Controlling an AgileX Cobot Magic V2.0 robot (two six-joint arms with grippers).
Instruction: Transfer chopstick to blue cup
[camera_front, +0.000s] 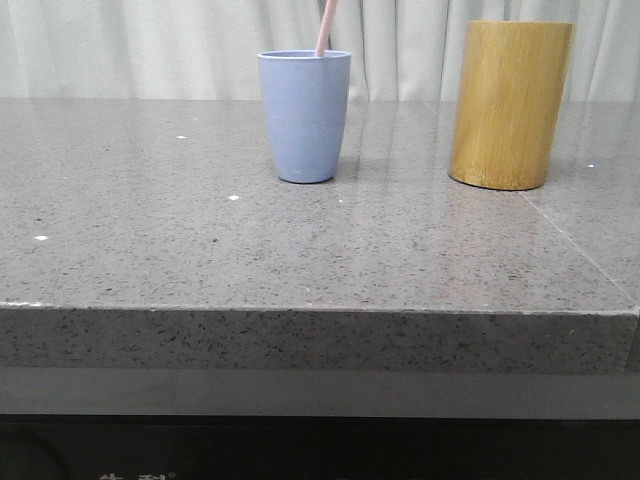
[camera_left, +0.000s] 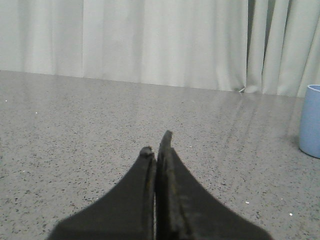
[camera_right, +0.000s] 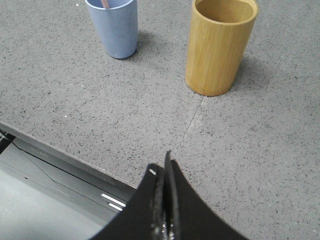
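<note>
The blue cup (camera_front: 304, 115) stands upright at the back middle of the grey stone table (camera_front: 200, 250). A pale pink chopstick (camera_front: 326, 27) sticks up out of it, leaning right. In the right wrist view the cup (camera_right: 114, 26) shows a pink tip (camera_right: 104, 3) inside its rim. In the left wrist view only the cup's edge (camera_left: 311, 120) shows, far from my left gripper (camera_left: 156, 145), which is shut and empty just above the table. My right gripper (camera_right: 161, 166) is shut and empty above the table's front edge, well apart from both cups. Neither gripper shows in the front view.
A taller yellow-brown bamboo cylinder (camera_front: 509, 104) stands to the right of the blue cup; in the right wrist view (camera_right: 219, 45) its inside looks empty. White curtains (camera_front: 150, 45) hang behind the table. The table's front edge (camera_right: 60, 150) drops off below my right gripper.
</note>
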